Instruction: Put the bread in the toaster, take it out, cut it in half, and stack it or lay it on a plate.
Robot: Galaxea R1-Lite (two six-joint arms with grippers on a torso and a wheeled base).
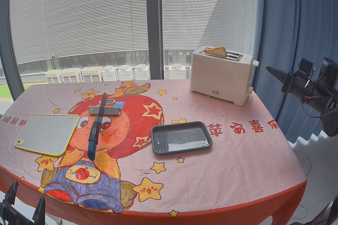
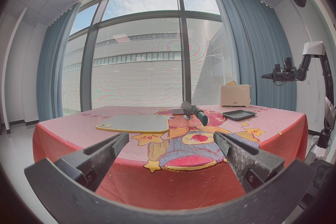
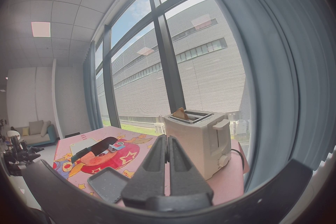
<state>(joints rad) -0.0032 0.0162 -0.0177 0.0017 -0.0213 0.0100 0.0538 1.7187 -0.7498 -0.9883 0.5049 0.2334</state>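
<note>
A slice of bread [image 1: 216, 51] pokes out of the front slot of the white toaster [image 1: 221, 74] at the table's far right. The dark rectangular plate [image 1: 181, 137] lies empty in the middle. A blue-handled knife [image 1: 95, 129] rests with its blade on a small holder, beside the pale cutting board [image 1: 47, 133] at the left. My right gripper [image 1: 269, 68] hangs shut off the table's right side, level with the toaster [image 3: 199, 140] and pointing toward it. My left gripper [image 1: 28, 191] sits open below the near left edge, with nothing between its fingers [image 2: 105, 154].
A pink cartoon cloth covers the table [image 1: 229, 166]. Behind it are a large window and a blue curtain [image 1: 292, 25] close behind the toaster. The toaster's lever and dial [image 3: 224, 160] face my right gripper.
</note>
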